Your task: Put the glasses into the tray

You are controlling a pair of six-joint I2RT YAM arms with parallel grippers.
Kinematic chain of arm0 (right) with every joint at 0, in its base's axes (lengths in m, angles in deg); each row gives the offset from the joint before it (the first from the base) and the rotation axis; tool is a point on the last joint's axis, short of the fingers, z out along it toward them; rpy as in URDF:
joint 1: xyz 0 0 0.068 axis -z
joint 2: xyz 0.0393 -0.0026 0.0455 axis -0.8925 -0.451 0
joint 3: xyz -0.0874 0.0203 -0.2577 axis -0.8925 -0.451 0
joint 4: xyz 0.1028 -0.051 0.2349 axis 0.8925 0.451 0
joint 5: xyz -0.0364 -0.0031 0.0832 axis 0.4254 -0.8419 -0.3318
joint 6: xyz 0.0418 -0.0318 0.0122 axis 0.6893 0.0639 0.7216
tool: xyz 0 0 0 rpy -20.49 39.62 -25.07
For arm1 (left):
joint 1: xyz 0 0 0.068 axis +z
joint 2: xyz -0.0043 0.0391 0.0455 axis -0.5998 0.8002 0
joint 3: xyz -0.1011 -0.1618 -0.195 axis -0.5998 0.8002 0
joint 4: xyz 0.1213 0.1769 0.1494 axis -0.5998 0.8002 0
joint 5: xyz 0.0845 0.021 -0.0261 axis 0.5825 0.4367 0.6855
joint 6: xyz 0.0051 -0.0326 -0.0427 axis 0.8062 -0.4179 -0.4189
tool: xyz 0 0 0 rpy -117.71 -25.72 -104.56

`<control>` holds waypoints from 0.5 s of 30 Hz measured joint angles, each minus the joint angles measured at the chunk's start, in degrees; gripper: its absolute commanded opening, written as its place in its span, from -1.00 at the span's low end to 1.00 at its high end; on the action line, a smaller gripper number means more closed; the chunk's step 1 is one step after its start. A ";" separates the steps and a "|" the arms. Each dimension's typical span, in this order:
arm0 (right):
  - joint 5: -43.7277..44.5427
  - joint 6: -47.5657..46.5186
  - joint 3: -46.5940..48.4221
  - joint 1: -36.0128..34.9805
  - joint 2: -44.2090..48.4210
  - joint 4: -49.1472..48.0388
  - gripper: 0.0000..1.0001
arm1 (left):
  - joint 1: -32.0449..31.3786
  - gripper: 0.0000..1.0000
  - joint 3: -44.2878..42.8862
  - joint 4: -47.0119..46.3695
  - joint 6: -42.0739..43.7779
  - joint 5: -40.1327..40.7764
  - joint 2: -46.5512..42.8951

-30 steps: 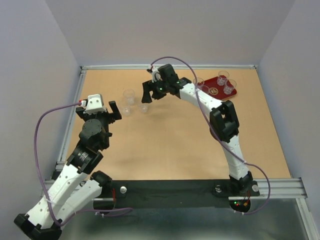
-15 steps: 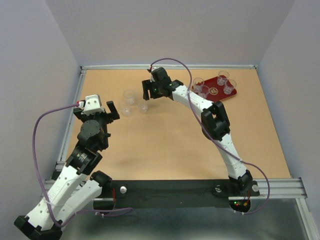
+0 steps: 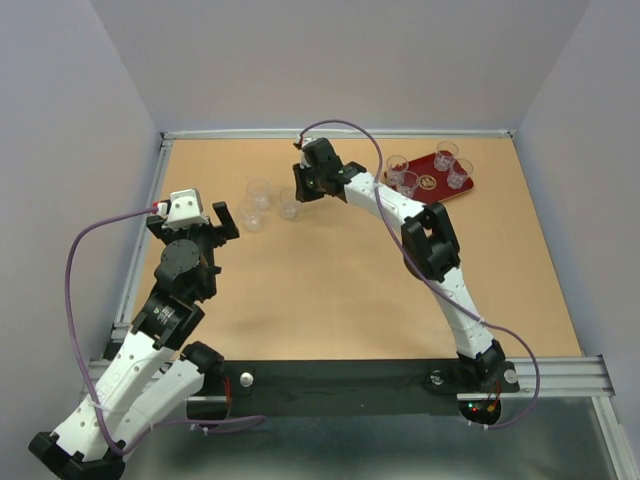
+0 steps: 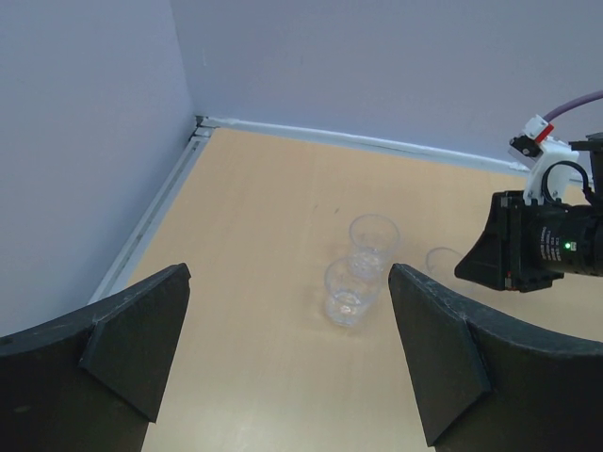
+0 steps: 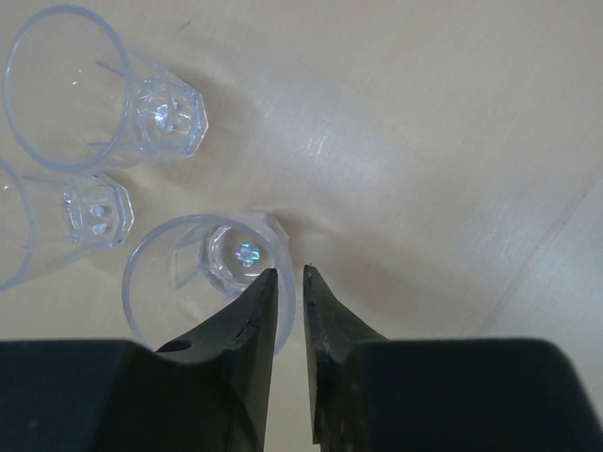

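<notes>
Three clear glasses stand left of the table's middle (image 3: 258, 189) (image 3: 251, 220) (image 3: 288, 207). My right gripper (image 3: 300, 190) (image 5: 290, 273) is shut on the rim of the rightmost glass (image 5: 203, 273): one finger is inside it, the other outside. That glass still stands on the table. Two other glasses (image 5: 104, 89) (image 5: 57, 221) stand close beside it. The dark-red tray (image 3: 440, 191) at the far right holds several glasses (image 3: 446, 153). My left gripper (image 3: 190, 218) (image 4: 289, 282) is open, short of the nearest glass (image 4: 350, 292), with nothing between its fingers.
A raised metal rail (image 3: 150, 215) runs along the table's left and far edges, with pale walls close behind. The right arm's cable (image 3: 345, 122) loops above its wrist. The left arm's cable (image 3: 75, 270) hangs beyond the left rail.
My right gripper moved left onto the rightmost loose glass and closed on its rim. The left arm shifted slightly and stayed open.
</notes>
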 measured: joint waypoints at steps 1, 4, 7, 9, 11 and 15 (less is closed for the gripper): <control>-0.04 -0.31 -0.26 0.00 0.00 0.15 -0.64 | 0.00 0.97 0.00 0.00 0.00 -0.02 -0.04; -0.15 -1.25 -0.52 0.00 0.00 0.15 -0.87 | 0.00 0.97 0.00 0.00 0.00 -0.04 -0.09; -0.50 -2.29 -0.63 0.00 0.02 -0.11 -0.99 | 0.00 0.97 0.02 0.00 -0.02 -0.07 -0.09; -0.55 -3.32 -0.90 0.00 0.15 -0.28 -0.99 | 0.00 0.97 0.00 0.00 0.00 -0.07 -0.09; -0.55 -5.11 -1.79 0.00 0.70 -0.50 -0.99 | 0.00 0.97 0.00 0.00 0.00 -0.07 -0.11; -2.99 -11.23 -5.73 0.46 4.09 0.07 -0.99 | 0.00 0.97 0.00 0.00 -0.02 -0.20 -0.15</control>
